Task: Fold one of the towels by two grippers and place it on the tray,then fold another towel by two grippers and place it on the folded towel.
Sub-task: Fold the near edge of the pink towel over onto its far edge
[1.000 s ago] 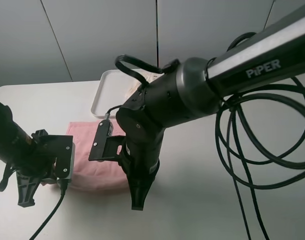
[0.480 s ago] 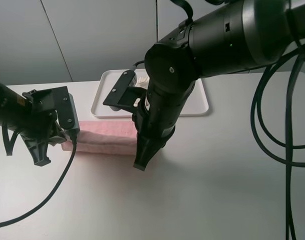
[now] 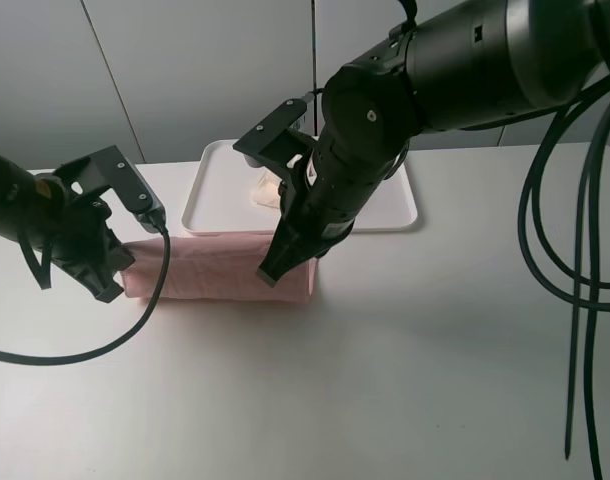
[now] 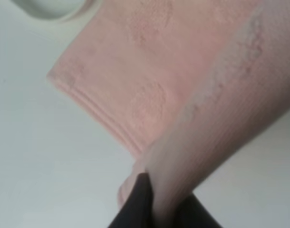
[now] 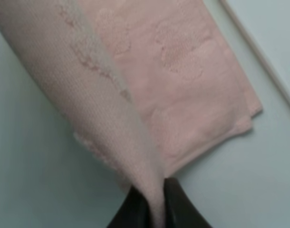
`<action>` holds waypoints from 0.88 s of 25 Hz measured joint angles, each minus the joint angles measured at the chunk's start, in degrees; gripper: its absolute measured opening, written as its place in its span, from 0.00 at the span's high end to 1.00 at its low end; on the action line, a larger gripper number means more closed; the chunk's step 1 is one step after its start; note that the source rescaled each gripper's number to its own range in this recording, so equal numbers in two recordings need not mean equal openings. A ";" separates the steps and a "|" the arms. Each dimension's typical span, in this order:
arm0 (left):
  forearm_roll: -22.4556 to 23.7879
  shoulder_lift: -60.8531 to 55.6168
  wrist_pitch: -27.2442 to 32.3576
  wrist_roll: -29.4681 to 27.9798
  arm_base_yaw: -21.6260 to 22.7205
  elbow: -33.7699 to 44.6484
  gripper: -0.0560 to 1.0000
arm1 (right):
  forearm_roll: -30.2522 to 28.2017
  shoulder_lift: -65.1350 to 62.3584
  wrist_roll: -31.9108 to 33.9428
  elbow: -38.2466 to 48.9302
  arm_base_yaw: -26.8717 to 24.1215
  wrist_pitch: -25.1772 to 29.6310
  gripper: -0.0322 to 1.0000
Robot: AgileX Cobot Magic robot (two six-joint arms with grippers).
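Note:
The pale pink towel hangs as a raised band between my two grippers, just in front of the white tray. My left gripper is shut on its left end; the left wrist view shows pink cloth pinched between the black fingertips. My right gripper is shut on the right end, with cloth rising out of its fingertips in the right wrist view. The cream towel lies folded on the tray, mostly hidden behind the right arm.
Thick black cables loop over the right side of the white table. A cable from the left arm trails across the table's left front. A grey wall stands behind the tray.
Both grippers have lifted the near edge of the pink towel and carried it back toward the tray, so the towel now stands taller. The right arm has swung up and away from the camera.

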 joint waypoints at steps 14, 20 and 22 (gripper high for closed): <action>-1.13 2.25 -12.35 -7.73 3.14 0.00 0.41 | -14.42 5.79 15.76 0.00 0.00 -5.78 0.97; -1.13 4.46 -14.10 -8.76 3.14 0.00 0.40 | -24.92 6.47 28.84 0.00 -0.99 -12.44 0.89; -1.13 5.11 -13.98 -9.18 3.14 0.00 0.40 | -25.90 6.47 30.55 0.00 -1.32 -14.30 0.68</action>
